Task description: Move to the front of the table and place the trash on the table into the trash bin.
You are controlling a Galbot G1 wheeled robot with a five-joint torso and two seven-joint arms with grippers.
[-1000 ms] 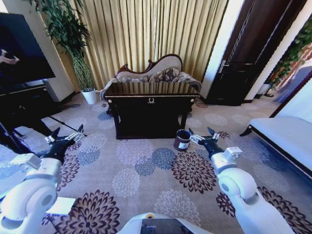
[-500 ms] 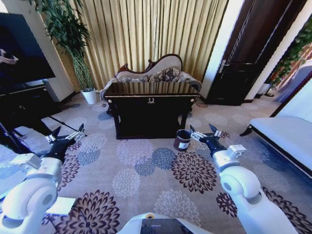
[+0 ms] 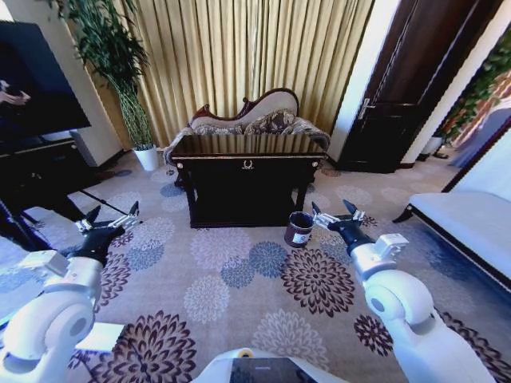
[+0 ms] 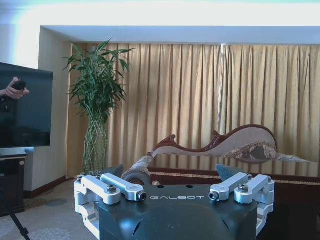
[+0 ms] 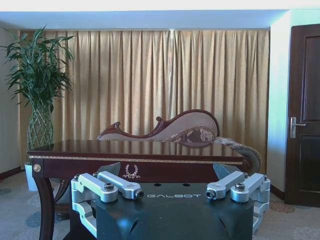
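Note:
The dark-brown table (image 3: 247,147) with gold trim stands ahead in the middle of the room, and its glossy top (image 5: 135,148) shows bare from the right wrist view. The trash is out of view. The small maroon trash bin (image 3: 299,228) sits on the carpet by the table's front right leg. My right gripper (image 3: 336,214) hovers open just right of the bin, with nothing between its fingers (image 5: 222,172). My left gripper (image 3: 110,217) is held open at the left, well away from the table, also holding nothing (image 4: 172,172).
An ornate sofa (image 3: 255,116) stands behind the table before gold curtains. A tall plant in a white pot (image 3: 145,156) and a dark screen (image 3: 36,80) are at the left. A dark door (image 3: 407,88) and a white bench (image 3: 467,223) are at the right. Patterned carpet lies ahead.
My right arm has drifted slightly upward, its gripper staying open beside the bin. The left arm and the view have not moved.

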